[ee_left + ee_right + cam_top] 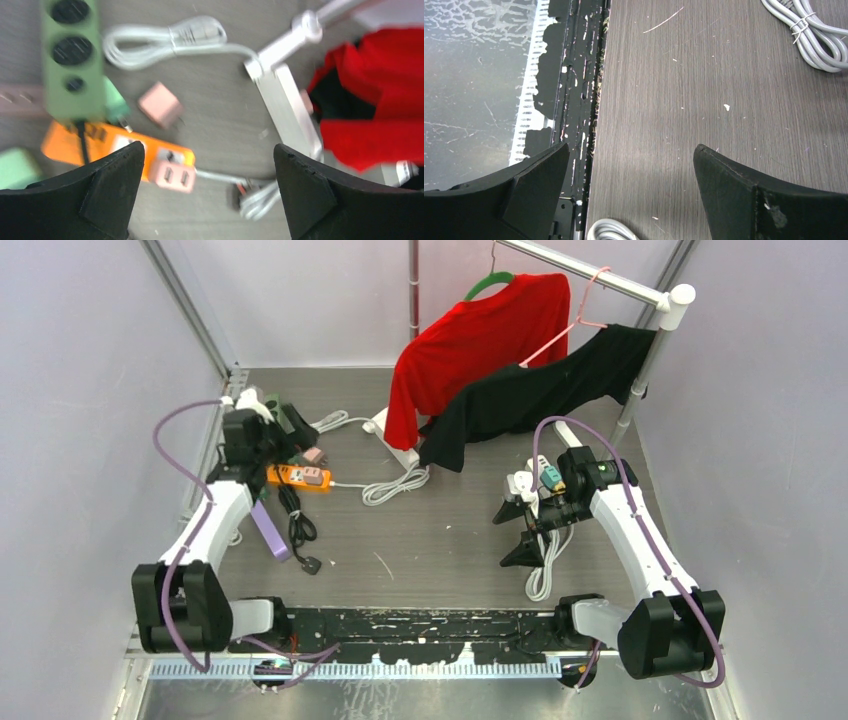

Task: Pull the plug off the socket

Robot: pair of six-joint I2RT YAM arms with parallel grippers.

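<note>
An orange power strip (pixel 65 145) lies on the table with a pink plug (pixel 173 175) seated in its end socket. A second pink cube plug (pixel 160 104) lies loose on the table, prongs showing, apart from the strip. My left gripper (pixel 208 150) hangs open above the table, behind the orange strip, with nothing between its fingers. From above, the orange strip (pixel 288 475) and the loose pink plug (pixel 312 454) lie just right of the left wrist. My right gripper (pixel 512 535) is open over bare table, also empty (pixel 631 147).
A green power strip (pixel 70 55) overlaps the orange one. A white power strip (pixel 290 105) and coiled white cable (pixel 165 37) lie beyond. Red shirt (pixel 480 335) and black shirt (pixel 540 395) hang on a rack. A purple strip (pixel 270 530) and white cable coil (pixel 540 575) lie nearer.
</note>
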